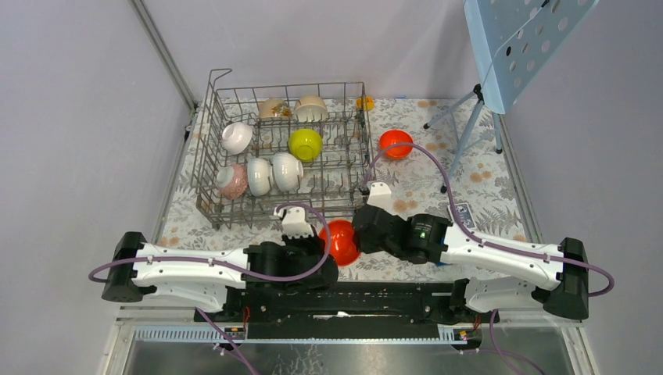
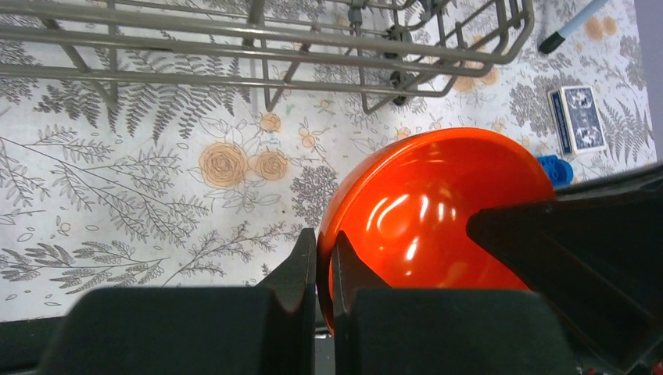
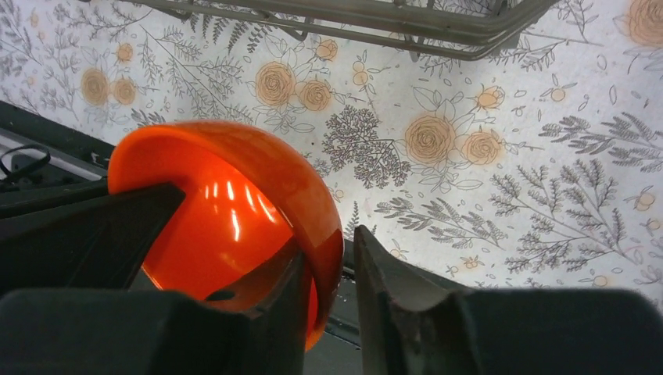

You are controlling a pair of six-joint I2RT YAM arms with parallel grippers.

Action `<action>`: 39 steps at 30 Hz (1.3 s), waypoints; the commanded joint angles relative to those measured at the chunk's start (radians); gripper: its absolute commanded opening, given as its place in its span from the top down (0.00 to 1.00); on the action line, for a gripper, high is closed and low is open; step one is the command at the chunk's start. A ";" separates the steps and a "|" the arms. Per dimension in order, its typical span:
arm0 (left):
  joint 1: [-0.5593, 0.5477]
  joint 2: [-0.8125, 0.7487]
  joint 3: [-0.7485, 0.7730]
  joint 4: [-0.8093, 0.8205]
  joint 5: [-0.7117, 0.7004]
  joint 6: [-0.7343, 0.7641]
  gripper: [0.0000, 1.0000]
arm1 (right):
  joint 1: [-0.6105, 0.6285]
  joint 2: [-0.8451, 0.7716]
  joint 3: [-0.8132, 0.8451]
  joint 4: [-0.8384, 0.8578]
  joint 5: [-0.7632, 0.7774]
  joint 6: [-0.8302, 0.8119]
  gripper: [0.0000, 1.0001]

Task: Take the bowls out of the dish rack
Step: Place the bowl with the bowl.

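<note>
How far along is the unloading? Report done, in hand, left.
Done: one orange bowl sits outside, right of the dish rack. In hand: a second orange bowl, its rim between the left fingers and between the right fingers. Left: seven bowls in the rack.

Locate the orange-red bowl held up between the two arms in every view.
Top external: orange-red bowl low centre, just in front of the dish rack.
Left wrist: lower right, rim in the left pincer.
Right wrist: lower left, rim between the fingers of the right pincer.
Shared landmark: the rack's near wire edge, across the top of both wrist views.
</note>
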State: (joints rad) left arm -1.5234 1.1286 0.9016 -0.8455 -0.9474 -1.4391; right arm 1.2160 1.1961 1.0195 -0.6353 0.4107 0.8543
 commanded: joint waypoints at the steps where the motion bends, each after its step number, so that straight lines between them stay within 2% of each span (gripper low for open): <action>1: -0.020 -0.041 0.003 0.091 0.030 0.028 1.00 | -0.004 -0.019 0.036 0.006 0.032 -0.081 0.62; 4: -0.020 -0.040 0.007 0.091 0.033 0.024 1.00 | -0.004 -0.026 0.039 0.010 0.033 -0.120 0.53; 8: -0.019 -0.037 0.014 0.082 0.035 0.006 1.00 | -0.004 -0.023 0.054 -0.004 0.049 -0.145 0.49; 14: 0.003 0.022 0.066 -0.021 0.036 -0.056 1.00 | -0.004 -0.015 0.077 -0.031 0.050 -0.157 0.41; 17: 0.016 0.046 0.081 -0.039 0.047 -0.068 1.00 | -0.005 -0.015 0.077 -0.034 0.051 -0.159 0.41; 26: 0.073 0.075 0.080 -0.043 0.120 -0.085 1.00 | -0.004 0.022 0.083 -0.043 0.038 -0.167 0.54; 34: 0.076 0.084 0.084 -0.041 0.132 -0.090 1.00 | -0.004 0.060 0.070 -0.032 0.027 -0.172 0.61; 39: 0.077 0.084 0.089 -0.039 0.134 -0.088 1.00 | -0.004 0.065 0.067 -0.024 0.022 -0.170 0.74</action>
State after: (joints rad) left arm -1.4506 1.2148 0.9413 -0.9009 -0.8059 -1.5120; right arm 1.2156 1.2572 1.0630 -0.6670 0.4248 0.6899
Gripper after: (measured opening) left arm 0.049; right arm 0.311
